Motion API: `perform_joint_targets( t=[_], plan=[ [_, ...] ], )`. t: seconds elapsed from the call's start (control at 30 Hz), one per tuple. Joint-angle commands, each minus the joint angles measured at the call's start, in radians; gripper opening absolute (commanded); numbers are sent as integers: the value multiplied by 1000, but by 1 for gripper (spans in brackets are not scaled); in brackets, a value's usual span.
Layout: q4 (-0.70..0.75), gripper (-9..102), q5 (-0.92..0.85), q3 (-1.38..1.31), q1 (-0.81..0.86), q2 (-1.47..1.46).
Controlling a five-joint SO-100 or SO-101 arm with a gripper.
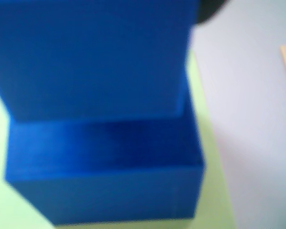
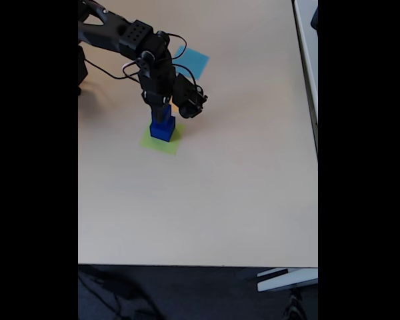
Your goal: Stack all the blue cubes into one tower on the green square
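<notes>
The claw (image 2: 165, 112) stands directly over the tower (image 2: 163, 127) of blue cubes, which rests on the green square (image 2: 151, 142) on the desk (image 2: 220, 200). It seems to hold the top cube, but I cannot tell. Probably it aligns it there.

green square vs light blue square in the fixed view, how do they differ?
Load: the green square carries the stack of blue cubes; the light blue square carries nothing. Place: the green square lies nearer the camera, just below the gripper; the light blue square lies farther back, partly behind the arm. Colour: lime versus sky blue. Both are flat paper squares on the table.
</notes>
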Motion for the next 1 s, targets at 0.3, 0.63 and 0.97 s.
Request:
perform_joint_targets(
  t=[0.3,0.63,0.97],
  plan=[
    [-29,0,-3,-9,-2,6],
    [-35,0,6,-9,-9,-9],
    [-37,0,12,-8,-15,-9]
  ],
)
